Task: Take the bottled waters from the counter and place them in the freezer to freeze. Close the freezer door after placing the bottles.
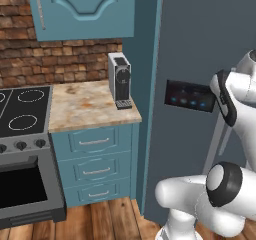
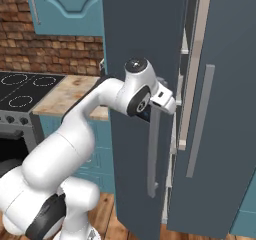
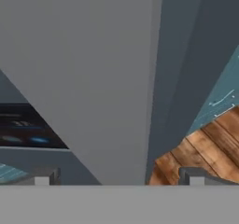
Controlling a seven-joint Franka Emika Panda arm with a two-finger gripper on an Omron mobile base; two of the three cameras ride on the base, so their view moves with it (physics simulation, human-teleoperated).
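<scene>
My white Franka arm [image 2: 75, 134] with dark joints rises from the base, bends at the elbow and reaches forward to the right at mid height. The two-finger gripper [image 3: 119, 176] has its grey fingertips [image 3: 42, 176] spread fully apart, holding nothing.

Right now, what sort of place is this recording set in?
A home kitchen, rendered: a black stove top beside a marbled counter with a coffee machine, teal cupboards above, and a tall slate-grey freezer.

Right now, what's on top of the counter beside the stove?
A coffee machine stands at the back right of the counter, near the brick wall; the rest is bare stone. No bottles are visible there. The counter's far right edge is beside the teal side panel.
</scene>
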